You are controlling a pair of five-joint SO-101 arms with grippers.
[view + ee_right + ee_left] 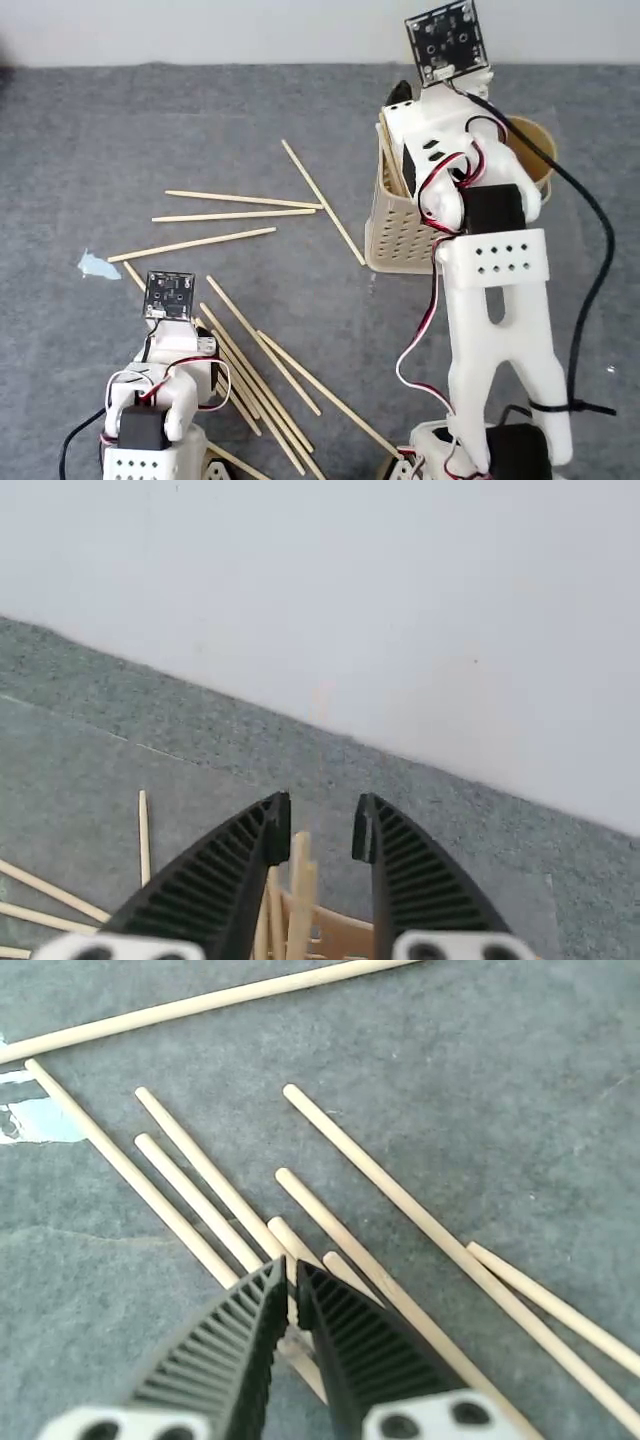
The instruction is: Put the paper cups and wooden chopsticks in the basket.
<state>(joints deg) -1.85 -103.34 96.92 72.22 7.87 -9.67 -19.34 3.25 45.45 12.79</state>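
Observation:
Several wooden chopsticks (238,214) lie loose on the grey mat, some fanned out mid-table and a bundle (262,372) beside the left arm. My left gripper (290,1272) is low over that bundle, its jaws shut on nothing just over one chopstick (283,1243) near its end. A cream perforated basket (395,235) stands at the right with chopsticks (390,160) upright inside. My right gripper (320,828) hangs open above the basket, over the chopstick tips (300,875). A brown paper cup (535,150) shows just past the right arm, in the basket.
A small blue scrap (95,265) lies on the mat at the left, also seen as blue scrap (35,1120). A pale wall (400,600) bounds the far edge. The right arm's white body (495,300) covers the mat in front of the basket.

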